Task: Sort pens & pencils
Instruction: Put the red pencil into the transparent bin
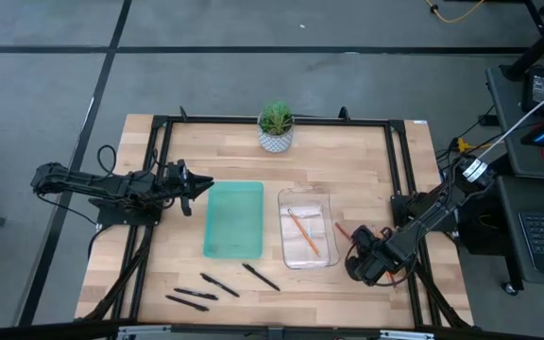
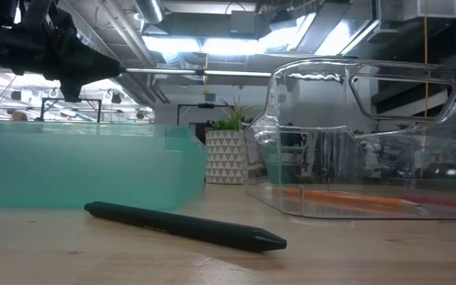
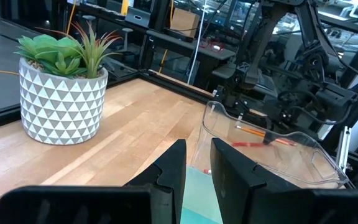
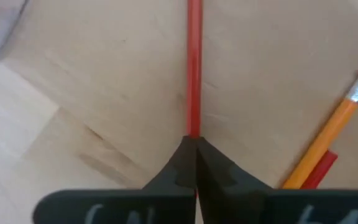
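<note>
We see pale butcher-block table; grey floor around it, potted plant at far edge.

Teal tray and clear bin side by side mid-table.

Pens: four black sticks near front edge, lying diagonally.

One orange pencil inside clear bin, also diagonal.

Right gripper low beside bin, fingers pressed together just above red pencil, which runs straight out from its tips.

Left gripper above teal tray's edge, fingers narrowly parted, holding nothing.
</note>
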